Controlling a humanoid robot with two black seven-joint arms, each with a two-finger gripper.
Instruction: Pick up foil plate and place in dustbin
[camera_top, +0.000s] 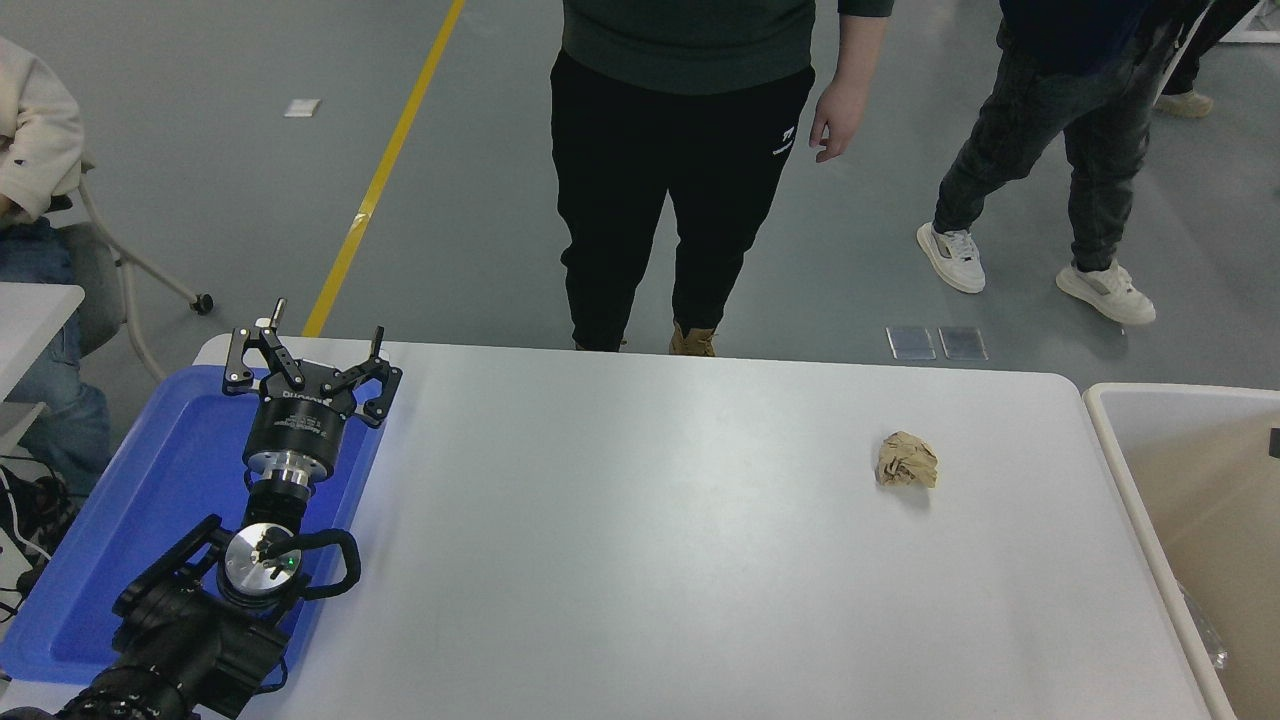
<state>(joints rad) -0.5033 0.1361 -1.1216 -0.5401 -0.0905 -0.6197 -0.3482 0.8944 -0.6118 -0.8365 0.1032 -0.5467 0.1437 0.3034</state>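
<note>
Left gripper (308, 352) parked over blue tray (150, 500) at near left, pointing far, claw spread wide, holding nothing. Right arm unseen beside dustbin (1140, 500).

white table (640, 560) | left gripper (308, 352): parked over blue tray (120, 540), fingers spread | crumpled brown paper ball (907, 460): on table, right of centre | dustbin (1110, 440): beside table's right edge, foil sliver (1203, 632) inside | persons beyond far edge
</note>
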